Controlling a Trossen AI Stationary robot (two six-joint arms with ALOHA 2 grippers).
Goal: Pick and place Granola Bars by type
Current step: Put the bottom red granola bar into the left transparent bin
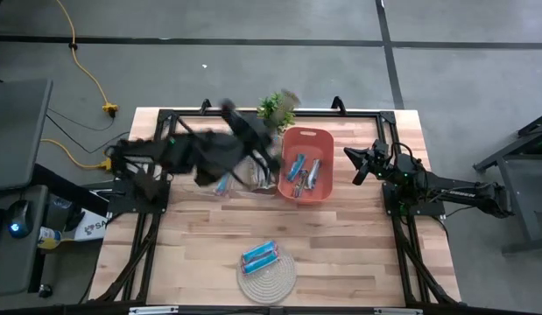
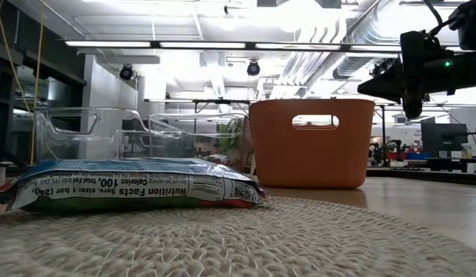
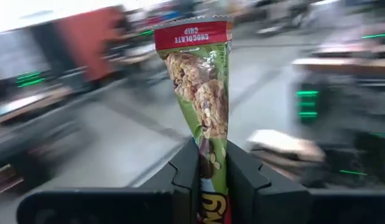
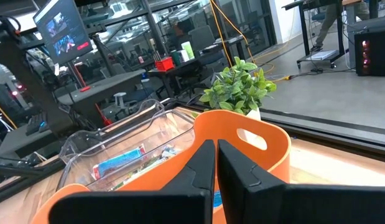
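We list two dark six-joint arms: left arm [image 1: 179,156] matte black, right arm [image 1: 446,188] black with cabling; black angular moulded fingers [image 4: 201,171]; a small green indicator light [image 2: 447,63].

Green-wrapped granola bar [image 3: 208,106] with a red top band showing "CHOCOLATE CHIP" in white letters, blue-and-silver wrapped bar [image 2: 134,185] lying on the round woven mat [image 2: 299,242] showing "Nutrition Facts Serv. size: 1 bar" and "100", other print being too small to read.
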